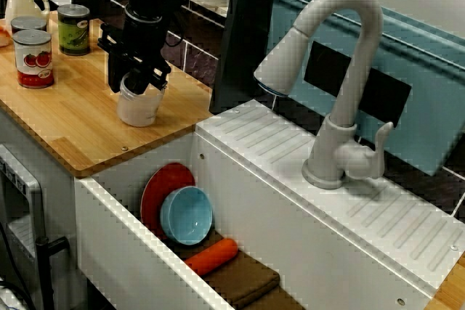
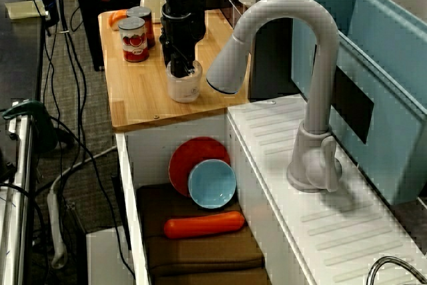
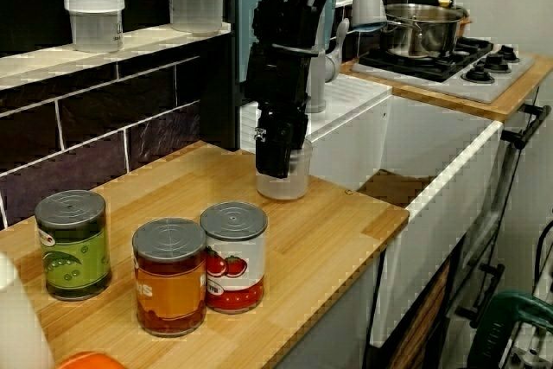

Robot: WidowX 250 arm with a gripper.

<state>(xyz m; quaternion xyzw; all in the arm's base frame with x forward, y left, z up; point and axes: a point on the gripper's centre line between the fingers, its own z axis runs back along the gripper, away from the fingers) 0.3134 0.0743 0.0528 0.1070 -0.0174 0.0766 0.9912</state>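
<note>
Setting: pale wooden countertop (image 1: 80, 117) beside a white sink basin (image 1: 123, 245) with a grey arched tap (image 1: 341, 70), in the view from over the sink.
Gripper: black gripper (image 1: 136, 86) points straight down at the mouth of a white translucent plastic cup (image 1: 138, 112). In the view from the counter end it overlaps the cup's left side.
Jaws: they sit at the cup's rim, but no view shows whether they pinch its wall or stand apart, so I cannot tell.
Cup: upright on the countertop, near the edge by the sink, well apart from the tins.
Tins: red tomato-label tin (image 3: 234, 257) touches an orange-label tin (image 3: 169, 276), with a green-label tin (image 3: 73, 244) just beside them.
Sink: red round plate (image 1: 161, 186) leans on the wall with a light blue bowl (image 1: 187, 215) against it. An orange carrot (image 1: 211, 255) lies on a brown cloth (image 1: 251, 281).
Behind: teal plastic bin (image 1: 429, 114) behind the tap; steel pot (image 3: 419, 30) on the stove.
</note>
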